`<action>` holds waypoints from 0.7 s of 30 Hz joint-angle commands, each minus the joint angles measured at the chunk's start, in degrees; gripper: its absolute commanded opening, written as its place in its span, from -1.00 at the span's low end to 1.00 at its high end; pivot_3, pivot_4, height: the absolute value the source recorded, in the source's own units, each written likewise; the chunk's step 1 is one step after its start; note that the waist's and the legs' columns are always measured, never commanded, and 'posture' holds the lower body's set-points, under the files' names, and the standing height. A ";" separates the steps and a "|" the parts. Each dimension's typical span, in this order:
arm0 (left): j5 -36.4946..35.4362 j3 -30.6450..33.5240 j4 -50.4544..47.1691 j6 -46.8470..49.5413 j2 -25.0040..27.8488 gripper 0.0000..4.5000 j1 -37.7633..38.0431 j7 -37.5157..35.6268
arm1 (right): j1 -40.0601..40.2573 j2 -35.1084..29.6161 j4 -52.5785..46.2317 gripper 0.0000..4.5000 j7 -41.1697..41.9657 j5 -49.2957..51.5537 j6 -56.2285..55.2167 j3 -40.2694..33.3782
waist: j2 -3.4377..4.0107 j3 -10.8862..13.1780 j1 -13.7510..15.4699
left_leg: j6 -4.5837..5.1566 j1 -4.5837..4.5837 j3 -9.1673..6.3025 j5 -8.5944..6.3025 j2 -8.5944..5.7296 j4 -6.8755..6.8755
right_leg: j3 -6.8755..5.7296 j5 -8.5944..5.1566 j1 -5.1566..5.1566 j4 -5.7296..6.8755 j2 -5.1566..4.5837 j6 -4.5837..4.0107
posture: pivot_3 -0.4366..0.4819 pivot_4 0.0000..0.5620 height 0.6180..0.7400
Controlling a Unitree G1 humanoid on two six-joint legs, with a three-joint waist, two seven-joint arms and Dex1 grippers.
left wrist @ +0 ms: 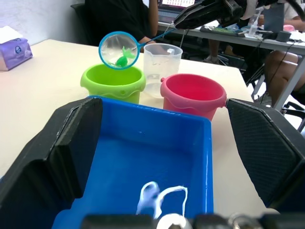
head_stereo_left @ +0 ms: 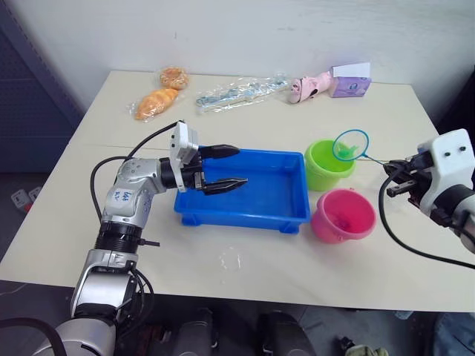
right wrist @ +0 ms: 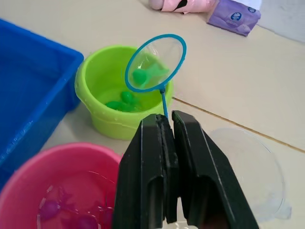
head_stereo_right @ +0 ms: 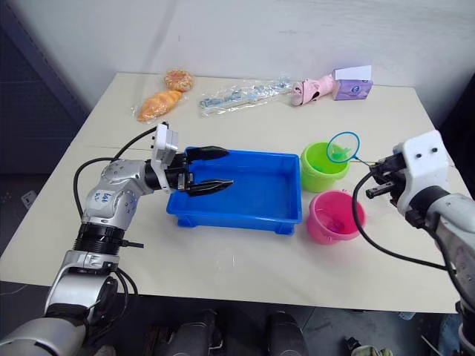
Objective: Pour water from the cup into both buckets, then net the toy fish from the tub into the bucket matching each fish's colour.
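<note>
On the pale worktop (head_stereo_left: 245,282), the net (right wrist: 155,63), with a green fish (right wrist: 148,74), is pinched by the right gripper (right wrist: 167,125) and held ahead of it, directly over the green bucket (right wrist: 102,102).

Left arm: silver-grey metal shell, blue scribbled marking on forearm, black ribbed joint rings, black cable looping along arm. White boxy wrist block with small screws. Left hand (head_stereo_left: 223,169): two black tapered fingers. Right hand (head_stereo_left: 395,179): black fingers, white rounded housing with two dark dots, black cable below.
</note>
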 commanded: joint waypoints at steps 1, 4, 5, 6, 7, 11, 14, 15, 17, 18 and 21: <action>0.38 -0.03 -0.27 -1.77 -0.28 0.98 -1.24 -0.64 | 3.27 -4.09 0.43 -1.00 1.54 -10.77 -12.83 3.96 | 0.00 0.00 0.25 | 0.00 0.00 0.00 0.00 0.00 0.01 | 0.00 0.00 0.00 0.00 0.00 0.00 | -0.05 -0.47 1.00; 0.44 -0.03 0.38 -2.31 -0.43 0.98 -1.43 -0.91 | 5.13 -5.43 3.30 -1.00 1.15 -17.96 -21.10 6.94 | 0.00 0.00 0.64 | 0.00 0.00 0.00 0.00 -0.01 0.03 | -0.02 0.00 0.01 -0.05 0.00 0.01 | -0.05 -0.47 1.00; 0.44 -0.04 0.60 -2.51 -0.51 0.98 -1.46 -1.03 | 5.75 -6.26 4.82 -1.00 1.16 -21.37 -25.39 8.41 | 0.00 0.00 0.65 | 0.00 0.00 -0.02 0.00 -0.01 0.04 | -0.05 0.00 0.03 -0.05 0.00 0.01 | -0.05 -0.47 1.00; 0.42 -0.07 0.85 -2.77 -0.66 0.98 -1.52 -1.19 | 6.78 -8.30 6.75 -1.00 0.65 -26.60 -30.98 10.49 | 0.00 0.00 0.65 | 0.00 0.00 -0.02 0.00 -0.02 0.05 | -0.05 0.00 0.03 -0.05 0.00 0.01 | -0.05 -0.47 1.00; 0.43 -0.10 1.09 -2.98 -0.79 0.98 -1.61 -1.30 | 7.42 -9.63 8.22 -1.00 0.43 -30.25 -35.06 11.82 | 0.00 0.00 0.65 | 0.00 0.00 -0.02 0.00 -0.03 0.06 | -0.05 0.00 0.03 -0.05 0.00 0.01 | -0.05 -0.47 1.00; 0.43 -0.07 1.93 -3.65 -1.22 0.98 -1.95 -1.67 | 10.14 -13.75 13.48 -1.00 -1.05 -41.04 -48.35 15.68 | 0.00 0.00 0.65 | 0.00 0.00 -0.01 0.00 -0.06 0.06 | -0.05 0.00 0.01 -0.06 -0.01 0.02 | -0.05 -0.47 1.00; 0.69 -0.05 2.80 -4.67 -1.36 0.98 -2.07 -2.15 | 10.72 -15.10 17.20 -1.00 -5.12 -47.61 -55.04 17.36 | 0.00 0.00 0.61 | 0.00 0.01 -0.03 0.00 -0.05 0.06 | -0.07 0.00 0.03 -0.06 -0.01 0.02 | -0.05 -0.47 1.00; 0.90 -0.16 3.07 -5.13 -1.35 0.98 -2.12 -2.40 | 10.63 -15.14 17.81 -1.00 -6.53 -49.02 -56.51 17.33 | 0.00 0.00 0.57 | -0.01 0.01 -0.03 0.00 -0.05 0.06 | -0.07 0.00 0.03 -0.06 0.00 0.02 | -0.05 -0.47 1.00; 0.98 -0.13 3.33 -5.83 -1.38 0.98 -2.13 -2.70 | 10.07 -14.71 17.66 -1.00 -8.38 -50.97 -58.39 16.38 | 0.00 0.00 0.59 | -0.03 0.01 -0.02 0.02 -0.03 0.09 | -0.08 0.00 0.03 -0.05 0.01 0.02 | -0.05 -0.47 1.00; 0.87 -0.03 3.44 -6.16 -1.45 0.98 -2.13 -2.86 | 9.75 -14.32 17.85 -1.00 -8.46 -51.52 -59.40 15.68 | 0.00 0.00 0.59 | -0.04 0.02 -0.04 0.02 -0.03 0.11 | -0.10 0.00 0.03 -0.05 0.00 0.02 | -0.05 -0.47 1.00; -0.22 0.52 3.28 -7.25 -1.17 0.98 -1.72 -4.94 | 9.58 -11.72 17.38 -1.00 -7.60 -47.64 -61.03 12.55 | 0.00 0.00 0.58 | -0.06 0.03 -0.04 0.03 -0.02 0.13 | -0.10 0.00 0.04 -0.05 0.00 0.02 | -0.05 -0.47 1.00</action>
